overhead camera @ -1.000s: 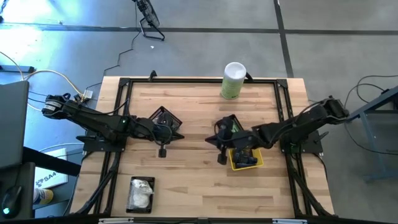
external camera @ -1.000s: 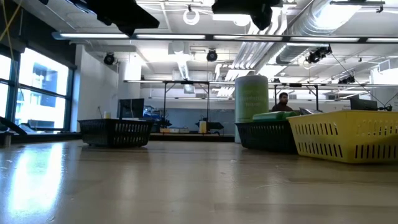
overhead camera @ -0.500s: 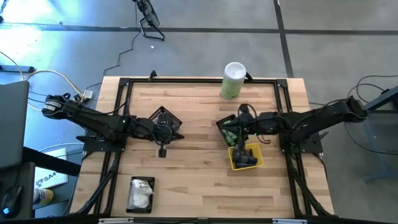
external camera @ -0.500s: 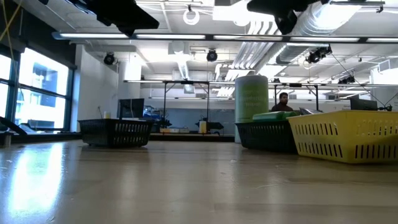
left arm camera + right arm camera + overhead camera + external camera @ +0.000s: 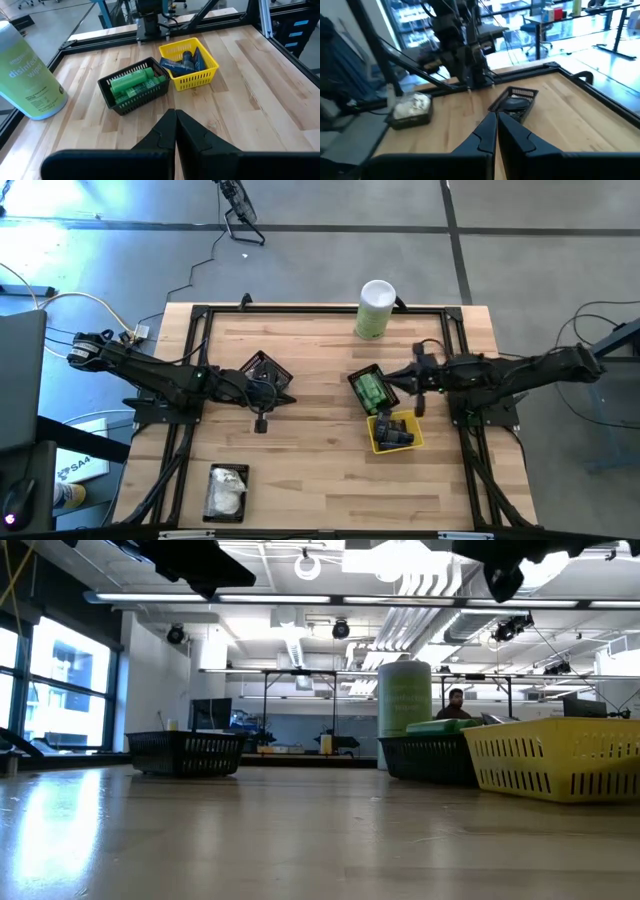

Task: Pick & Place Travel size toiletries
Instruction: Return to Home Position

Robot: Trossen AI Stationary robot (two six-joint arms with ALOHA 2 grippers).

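Green little bottles point(image 5: 132, 82) lie in a black basket point(image 5: 368, 391). Beside it, dark navy tubes point(image 5: 183, 60) fill a yellow basket point(image 5: 395, 432). Black discs point(image 5: 515, 104) sit in another black basket point(image 5: 265, 370) left of centre. White packets point(image 5: 413, 103) fill a black basket point(image 5: 227, 492) at the near left. My left gripper point(image 5: 175, 116) hangs shut above the disc basket, pointing at the two right baskets. My right gripper point(image 5: 496, 117) is shut and empty, held high just right of the green-bottle basket point(image 5: 430, 755).
A tall white-and-green canister point(image 5: 375, 308) stands at the table's far edge. A black frame point(image 5: 320, 308) runs round the tabletop. Bare wood point(image 5: 320, 470) lies in the middle and near part. A person point(image 5: 455, 703) shows in the room behind.
My right gripper has drawn back from above the yellow and green-bottle baskets toward the table's right edge, staying high and shut, with nothing in it. The baskets and their contents have not moved.
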